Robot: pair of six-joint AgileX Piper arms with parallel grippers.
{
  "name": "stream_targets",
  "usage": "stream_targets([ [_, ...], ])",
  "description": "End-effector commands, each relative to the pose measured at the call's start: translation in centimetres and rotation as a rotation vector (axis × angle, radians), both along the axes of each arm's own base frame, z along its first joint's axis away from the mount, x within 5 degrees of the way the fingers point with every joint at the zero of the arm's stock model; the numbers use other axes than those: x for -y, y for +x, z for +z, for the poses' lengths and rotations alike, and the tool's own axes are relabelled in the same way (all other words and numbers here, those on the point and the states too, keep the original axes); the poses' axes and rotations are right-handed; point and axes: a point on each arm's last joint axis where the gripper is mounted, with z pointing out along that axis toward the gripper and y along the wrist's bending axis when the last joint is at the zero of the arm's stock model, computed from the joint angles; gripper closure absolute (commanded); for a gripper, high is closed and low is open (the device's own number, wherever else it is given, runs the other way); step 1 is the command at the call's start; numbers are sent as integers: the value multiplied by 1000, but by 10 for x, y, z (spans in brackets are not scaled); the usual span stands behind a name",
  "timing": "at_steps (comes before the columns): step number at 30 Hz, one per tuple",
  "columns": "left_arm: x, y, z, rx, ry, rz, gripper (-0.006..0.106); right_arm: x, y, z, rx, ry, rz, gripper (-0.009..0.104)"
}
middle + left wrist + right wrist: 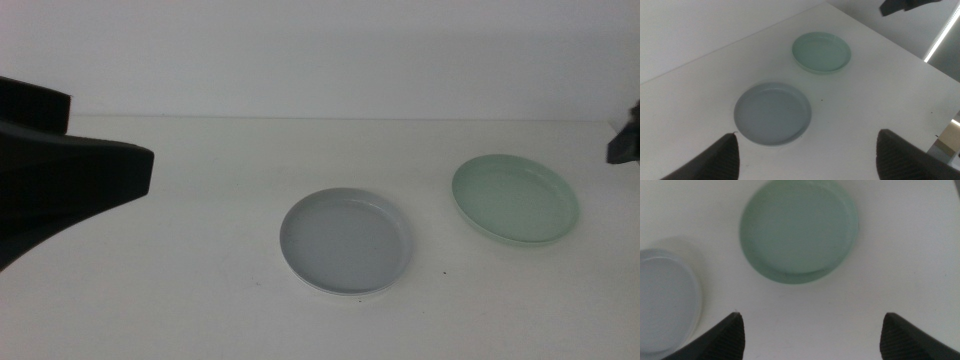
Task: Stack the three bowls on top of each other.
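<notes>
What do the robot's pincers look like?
Each pincer has two dark, matte black jaws with broad, wedge-shaped tips. The left pincer and the right pincer look alike. In the middle view the left arm is a bulky black shape. No cables or markings show.

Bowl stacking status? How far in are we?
Possibly one stack done: the grey-blue bowl shows a white rim at its base, maybe the white bowl beneath, but I cannot confirm that. The mint green bowl sits apart on the table. Nothing is in hand: left end effector and right end effector are open and empty. Left: stack the green bowl.
</notes>
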Motion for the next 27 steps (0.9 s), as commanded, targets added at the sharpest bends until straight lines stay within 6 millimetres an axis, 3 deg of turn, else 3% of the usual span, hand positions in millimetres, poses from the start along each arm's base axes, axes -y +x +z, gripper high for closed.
stream_targets([
  [1, -1, -1, 1, 14, -4, 4, 7, 7, 20, -10, -59, -4, -19, 4],
  [9, -1, -1, 1, 13, -5, 5, 7, 38, 97, -81, -236, 22, -101, 4],
  [14, -1, -1, 1, 13, -5, 5, 7, 44, 133, -116, -266, 19, -101, 12],
  [19, -1, -1, 1, 14, -4, 4, 7, 47, 155, -141, -265, 21, -111, 24],
  [27, -1, -1, 1, 13, -5, 5, 7, 46, 168, -177, -290, 60, -142, 36],
])
